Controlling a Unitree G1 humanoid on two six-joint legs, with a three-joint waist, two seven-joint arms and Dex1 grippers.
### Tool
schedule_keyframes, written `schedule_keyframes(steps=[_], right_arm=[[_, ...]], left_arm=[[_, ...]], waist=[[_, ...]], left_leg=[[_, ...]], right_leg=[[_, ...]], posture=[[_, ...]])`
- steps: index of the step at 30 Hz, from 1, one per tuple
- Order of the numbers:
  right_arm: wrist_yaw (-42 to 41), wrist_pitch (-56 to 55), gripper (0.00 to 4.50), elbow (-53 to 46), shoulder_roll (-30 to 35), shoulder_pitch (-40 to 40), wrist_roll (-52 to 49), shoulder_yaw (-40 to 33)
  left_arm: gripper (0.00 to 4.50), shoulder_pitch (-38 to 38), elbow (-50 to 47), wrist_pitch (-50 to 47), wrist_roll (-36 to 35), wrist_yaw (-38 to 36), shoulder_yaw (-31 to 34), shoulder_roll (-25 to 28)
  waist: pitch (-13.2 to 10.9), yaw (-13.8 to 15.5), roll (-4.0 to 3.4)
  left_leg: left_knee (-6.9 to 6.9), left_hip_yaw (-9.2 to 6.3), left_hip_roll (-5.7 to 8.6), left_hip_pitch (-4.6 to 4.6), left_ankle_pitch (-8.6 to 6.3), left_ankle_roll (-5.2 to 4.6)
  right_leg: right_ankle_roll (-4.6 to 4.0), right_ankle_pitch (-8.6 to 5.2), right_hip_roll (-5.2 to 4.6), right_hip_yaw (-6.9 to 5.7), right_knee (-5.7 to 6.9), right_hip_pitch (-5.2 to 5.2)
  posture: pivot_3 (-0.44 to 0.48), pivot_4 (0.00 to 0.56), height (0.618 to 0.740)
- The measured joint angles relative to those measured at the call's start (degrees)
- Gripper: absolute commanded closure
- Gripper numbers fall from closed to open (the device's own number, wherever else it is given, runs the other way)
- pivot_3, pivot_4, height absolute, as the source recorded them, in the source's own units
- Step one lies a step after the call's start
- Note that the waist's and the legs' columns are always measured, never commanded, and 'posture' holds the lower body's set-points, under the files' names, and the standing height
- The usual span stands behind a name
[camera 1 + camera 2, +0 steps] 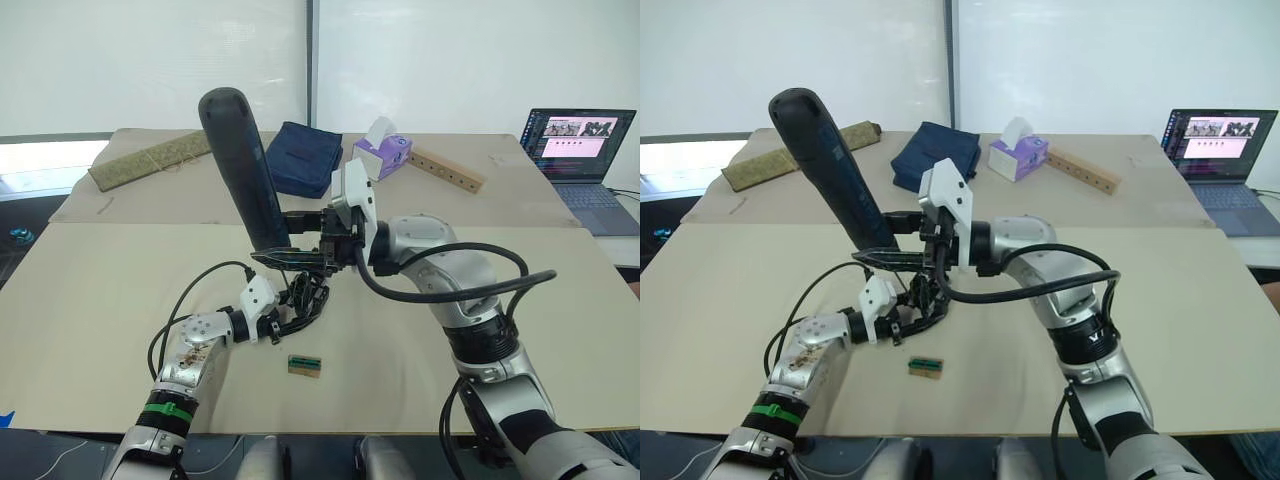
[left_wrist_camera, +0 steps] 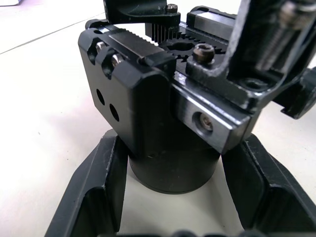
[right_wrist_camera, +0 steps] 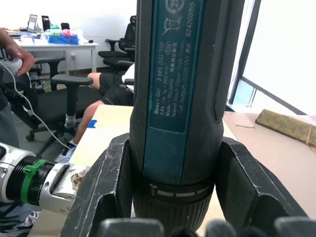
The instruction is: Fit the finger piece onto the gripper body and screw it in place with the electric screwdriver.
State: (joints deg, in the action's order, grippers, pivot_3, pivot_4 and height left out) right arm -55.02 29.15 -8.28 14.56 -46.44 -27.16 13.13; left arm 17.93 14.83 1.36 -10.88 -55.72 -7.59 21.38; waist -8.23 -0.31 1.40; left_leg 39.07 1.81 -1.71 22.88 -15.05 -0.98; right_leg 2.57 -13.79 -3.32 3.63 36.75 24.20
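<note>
The electric screwdriver [image 1: 240, 165] leans up and to the left over the table's middle, its bit end pointing down. My right gripper [image 1: 300, 256] is shut on its lower barrel [image 3: 173, 98], one finger [image 3: 106, 187] on each side. Just below it, the gripper body [image 1: 310, 295] stands on the table with my left gripper [image 1: 292, 310] shut on it. In the left wrist view, my fingers [image 2: 94, 192] clamp the body's round motor end [image 2: 173, 170], and a metal shaft [image 2: 276, 34] reaches its toothed top. I cannot tell the finger piece apart from the body's black parts.
A small green-and-tan block [image 1: 304, 366] lies near the front edge. At the back are a folded blue cloth [image 1: 300, 155], a tissue box [image 1: 382, 152], a holed wooden strip [image 1: 447, 170], a rolled mat [image 1: 150, 160] and a laptop [image 1: 580, 145]. A seated person [image 3: 106, 84] is behind, among office chairs.
</note>
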Motion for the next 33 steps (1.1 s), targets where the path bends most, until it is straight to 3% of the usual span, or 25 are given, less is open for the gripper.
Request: schedule_keyframes(steps=[33], right_arm=[[-1.8, -0.4, 2.57, 0.7, -0.6, 0.4, 1.1, 0.0]], left_arm=[[2.24, -0.3, -0.6, -0.4, -0.1, 0.0, 0.0, 0.6]], waist=[[0.0, -0.4, 0.00]], left_leg=[[-0.02, 0.00, -0.02, -0.01, 0.00, 0.00]], right_leg=[[0.00, 0.00, 0.00, 0.00, 0.00, 0.01]], posture=[[0.000, 0.150, 0.740]])
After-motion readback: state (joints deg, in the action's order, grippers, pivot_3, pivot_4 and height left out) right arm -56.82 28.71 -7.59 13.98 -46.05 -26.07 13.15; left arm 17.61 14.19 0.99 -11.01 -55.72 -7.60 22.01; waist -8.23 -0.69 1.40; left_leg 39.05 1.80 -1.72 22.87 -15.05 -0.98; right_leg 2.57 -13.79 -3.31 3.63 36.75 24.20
